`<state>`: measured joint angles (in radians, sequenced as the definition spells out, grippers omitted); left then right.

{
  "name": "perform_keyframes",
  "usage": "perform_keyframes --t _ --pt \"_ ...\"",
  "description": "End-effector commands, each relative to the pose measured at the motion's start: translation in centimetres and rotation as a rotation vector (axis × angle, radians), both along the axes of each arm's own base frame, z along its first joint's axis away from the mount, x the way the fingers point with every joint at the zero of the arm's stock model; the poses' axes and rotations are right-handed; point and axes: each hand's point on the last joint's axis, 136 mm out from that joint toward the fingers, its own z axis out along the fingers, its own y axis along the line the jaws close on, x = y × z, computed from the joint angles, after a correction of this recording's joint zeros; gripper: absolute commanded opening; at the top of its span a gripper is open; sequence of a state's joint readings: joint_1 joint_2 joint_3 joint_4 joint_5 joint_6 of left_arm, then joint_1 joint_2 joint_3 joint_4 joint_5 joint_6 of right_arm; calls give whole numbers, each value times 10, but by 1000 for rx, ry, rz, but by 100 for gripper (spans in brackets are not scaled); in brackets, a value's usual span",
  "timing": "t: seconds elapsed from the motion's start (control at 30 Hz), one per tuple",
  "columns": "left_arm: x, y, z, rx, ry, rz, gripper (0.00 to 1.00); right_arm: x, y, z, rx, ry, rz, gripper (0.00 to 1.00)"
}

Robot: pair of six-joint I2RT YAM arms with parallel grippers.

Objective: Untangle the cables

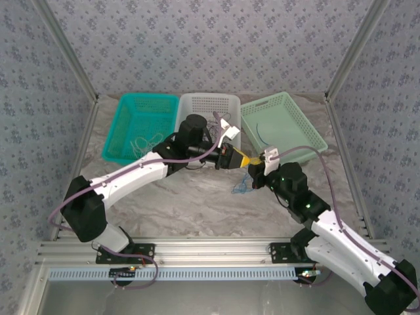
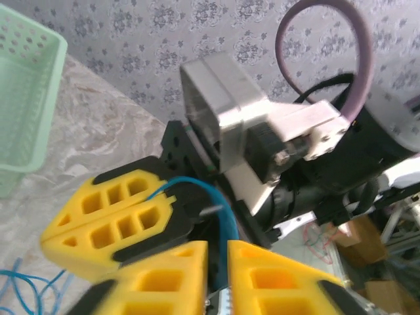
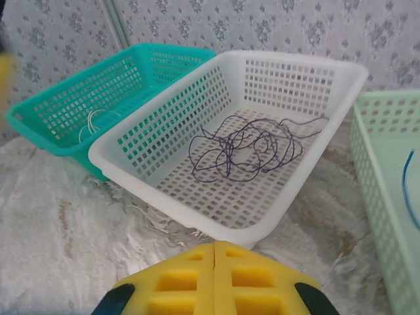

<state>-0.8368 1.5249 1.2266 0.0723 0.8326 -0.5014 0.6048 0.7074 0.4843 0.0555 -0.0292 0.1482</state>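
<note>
From the left, a whitish cable [image 1: 147, 140] lies in the teal basket [image 1: 149, 96], dark purple cables [image 3: 243, 151] in the white basket [image 1: 210, 96] and a blue loop [image 3: 405, 190] in the light green basket [image 1: 266, 104], which we read as sorting by colour. In front, both arms reach inward, tips nearly meeting. The left gripper [image 2: 218, 262] stands narrowly apart around a blue cable [image 2: 216, 200] that the right gripper [image 3: 215, 249] clamps, above a blue tangle [image 1: 241, 187] on the tabletop [image 1: 197, 203].

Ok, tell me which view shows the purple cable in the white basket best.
Right wrist: the purple cable lies exposed, loops distinct, in the white basket. Top external catches just strands beside the left arm.
</note>
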Motion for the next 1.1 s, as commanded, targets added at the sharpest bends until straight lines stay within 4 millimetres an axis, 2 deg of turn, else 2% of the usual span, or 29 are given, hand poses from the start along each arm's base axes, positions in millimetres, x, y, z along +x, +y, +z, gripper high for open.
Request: perform_keyframes --t 0.0,0.07,0.13,0.23,0.33,0.47,0.53,0.73,0.9,0.97,1.07 --pt "4 13 24 -31 -109 66 55 1 -4 27 29 4 -33 0" --pt "11 22 23 -7 -170 134 79 4 -12 33 43 40 -84 0" --pt "15 35 24 -2 -261 207 85 5 -18 39 63 89 -116 0" --pt "20 51 16 14 -351 299 91 3 -17 55 108 152 -105 0" --pt "13 51 0 31 -389 284 94 3 -11 66 157 207 -85 0" --pt "-6 25 -26 82 -447 181 94 2 1 70 210 254 -44 0" --pt "-8 10 -34 89 -473 157 92 1 3 71 231 268 -38 0" --pt "12 -12 -47 81 -563 211 88 -8 9 82 302 292 -2 0" --pt "14 -27 -44 20 -605 200 85 -15 12 98 365 299 28 0" --pt "13 -34 -48 20 -603 179 80 -17 13 101 383 310 37 0" --pt "12 -44 -64 63 -576 134 59 -20 14 111 408 302 56 0"
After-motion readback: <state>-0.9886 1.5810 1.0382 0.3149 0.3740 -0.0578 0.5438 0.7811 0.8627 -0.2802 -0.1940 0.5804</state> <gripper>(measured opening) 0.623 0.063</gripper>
